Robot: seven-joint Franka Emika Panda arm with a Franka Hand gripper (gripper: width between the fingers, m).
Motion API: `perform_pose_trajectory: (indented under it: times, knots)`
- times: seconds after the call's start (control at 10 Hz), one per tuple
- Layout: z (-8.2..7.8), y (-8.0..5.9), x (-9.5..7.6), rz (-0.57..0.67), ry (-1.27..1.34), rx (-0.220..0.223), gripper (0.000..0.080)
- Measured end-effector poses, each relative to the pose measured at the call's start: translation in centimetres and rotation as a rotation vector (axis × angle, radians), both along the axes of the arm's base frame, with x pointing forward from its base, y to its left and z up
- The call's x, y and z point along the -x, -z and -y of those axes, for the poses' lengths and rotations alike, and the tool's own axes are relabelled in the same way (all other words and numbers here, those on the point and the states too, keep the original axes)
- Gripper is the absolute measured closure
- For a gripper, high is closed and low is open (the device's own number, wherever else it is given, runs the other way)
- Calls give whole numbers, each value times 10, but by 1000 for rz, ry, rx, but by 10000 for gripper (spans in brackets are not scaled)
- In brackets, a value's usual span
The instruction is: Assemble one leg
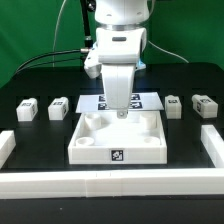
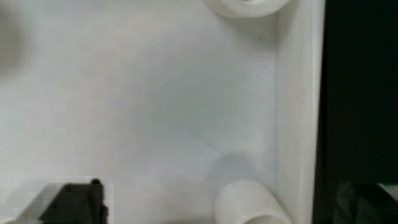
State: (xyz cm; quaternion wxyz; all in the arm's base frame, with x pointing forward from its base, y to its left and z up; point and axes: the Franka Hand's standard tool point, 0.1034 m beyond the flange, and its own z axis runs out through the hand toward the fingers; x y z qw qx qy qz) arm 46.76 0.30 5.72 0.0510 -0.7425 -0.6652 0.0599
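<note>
- Nearest the exterior camera, a low white rail (image 1: 110, 185) edges the bench (image 1: 40, 150); I'd judge it is there to brace parts against.
- Just beyond it, the square tray (image 1: 90, 152) sits open side up. Its corner sockets (image 2: 249, 200) face the arm, so you can set a leg in from above.
- Over the tray's far half hangs your pincer (image 1: 122, 112), pointing straight down. The wrist view shows its dark fingers (image 2: 71, 203) spread wide, with only tray floor, a corner socket and the tray's wall between them, so it holds nothing. Whether the tips touch that floor is hard to tell; probably not.
- Level with the tray's far edge, the legs lie in a row on the bench, tags up, well apart from the pincer. Counting from the exterior view's left: first leg (image 1: 27, 108), second leg (image 1: 58, 107), then past the tray third leg (image 1: 174, 104) and fourth leg (image 1: 204, 105). None is in a socket yet.
- Farthest back, the marker board (image 1: 150, 101) lies flat behind the tray.
</note>
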Motion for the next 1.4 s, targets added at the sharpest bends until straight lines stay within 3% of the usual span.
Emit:
perform_pose_trajectory:
  times: [0.4,0.7,1.3,1.4]
  knots:
    - [4,14,33,-57,-40,-10,150]
    - [4,39,59,-114,-48,-22,150]
    - [1,43,60,-121,-50,-23,175]
    - [1,43,60,-121,-49,-23,349]
